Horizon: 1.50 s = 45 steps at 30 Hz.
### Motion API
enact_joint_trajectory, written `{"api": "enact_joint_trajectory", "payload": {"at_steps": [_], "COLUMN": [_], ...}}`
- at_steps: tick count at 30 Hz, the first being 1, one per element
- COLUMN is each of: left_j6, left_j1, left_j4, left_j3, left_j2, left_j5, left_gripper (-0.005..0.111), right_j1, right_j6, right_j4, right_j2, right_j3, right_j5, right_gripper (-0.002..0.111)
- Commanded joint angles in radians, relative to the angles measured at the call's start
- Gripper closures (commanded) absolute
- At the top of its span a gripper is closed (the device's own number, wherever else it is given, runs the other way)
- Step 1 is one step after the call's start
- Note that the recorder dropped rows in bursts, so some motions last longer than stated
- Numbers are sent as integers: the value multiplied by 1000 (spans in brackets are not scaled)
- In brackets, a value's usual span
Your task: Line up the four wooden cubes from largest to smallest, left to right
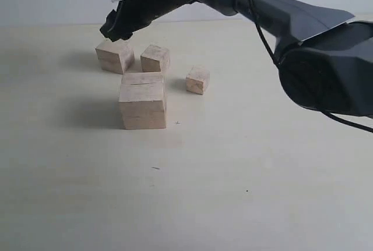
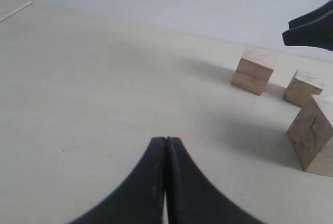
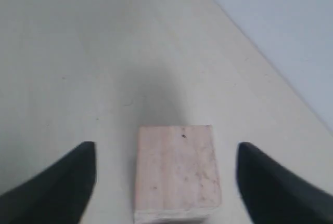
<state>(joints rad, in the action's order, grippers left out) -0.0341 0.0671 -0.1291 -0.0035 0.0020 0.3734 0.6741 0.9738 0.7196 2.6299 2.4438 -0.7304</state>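
Just above the 2nd-largest cube (image 1: 115, 56), at the cluster's back left, the right gripper (image 1: 115, 29) is hovering w/ jaws apart; the left gripper (image 2: 165, 142) is sitting closed. No row yet: the largest cube (image 1: 143, 101) is standing in front of the rest, so nearly all sorting is remaining.

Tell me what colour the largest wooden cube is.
The largest cube is pale, unpainted light wood; the exterior view shows it best.

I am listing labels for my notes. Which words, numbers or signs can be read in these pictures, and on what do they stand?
None. The wooden cubes, table and right arm carry no words, numbers or signs; the largest cube shows only a thin dark slit.
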Motion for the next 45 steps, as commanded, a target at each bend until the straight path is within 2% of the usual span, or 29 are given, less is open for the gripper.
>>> {"api": "enact_joint_trajectory", "payload": {"at_steps": [1, 3, 8, 17, 45], "left_j6": [4, 4, 4, 4, 4], "left_j1": [3, 3, 3, 3, 3], "left_j4": [-1, -1, -1, -1, -1], "left_j3": [4, 4, 4, 4, 4], "left_j2": [-2, -2, -2, -2, -2], "left_j5": [-6, -6, -6, -6, -6], "left_gripper": [107, 107, 107, 107, 107], "right_j1": [0, 0, 0, -11, -37], "right_j6": [29, 11, 279, 301, 316], "right_j4": [38, 94, 221, 242, 327], "right_j2": [39, 61, 76, 97, 158], "right_j3": [-5, -5, -5, -5, -5], "right_j5": [187, 199, 76, 97, 136], "right_gripper": [3, 3, 3, 7, 7]}}
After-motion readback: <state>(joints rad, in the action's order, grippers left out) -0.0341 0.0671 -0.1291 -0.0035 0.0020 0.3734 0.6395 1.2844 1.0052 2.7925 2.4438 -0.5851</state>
